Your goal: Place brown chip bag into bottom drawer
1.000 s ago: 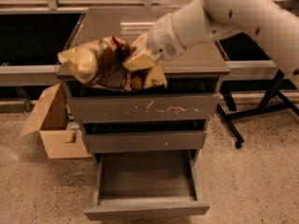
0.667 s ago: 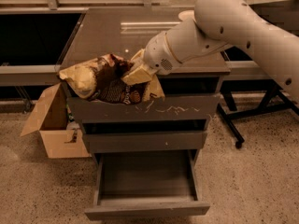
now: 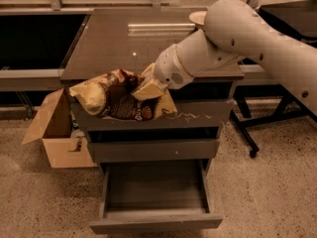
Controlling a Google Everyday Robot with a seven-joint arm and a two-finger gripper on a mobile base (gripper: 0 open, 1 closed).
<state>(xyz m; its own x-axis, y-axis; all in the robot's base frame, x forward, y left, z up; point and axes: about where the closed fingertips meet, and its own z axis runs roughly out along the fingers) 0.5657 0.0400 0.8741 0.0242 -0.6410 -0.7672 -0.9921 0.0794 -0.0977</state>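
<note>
The brown chip bag (image 3: 113,99), wrinkly with a dark brown middle and tan-yellow ends, hangs in the air in front of the grey cabinet's top edge. My gripper (image 3: 144,87) is shut on the bag's right part and holds it over the scratched top drawer front (image 3: 198,117). The white arm reaches in from the upper right. The bottom drawer (image 3: 154,192) is pulled open below, a wide shallow tray with nothing in it. The bag is well above it, slightly left of its middle.
The grey cabinet top (image 3: 133,43) carries a cream bowl (image 3: 198,18) at its back right, partly behind the arm. An open cardboard box (image 3: 57,130) stands on the speckled floor at the cabinet's left. A black stand's legs (image 3: 255,133) are at the right.
My gripper has carried the chip bag forward and down, from the cabinet's top edge to in front of the scratched drawer front. The bottom drawer stays open.
</note>
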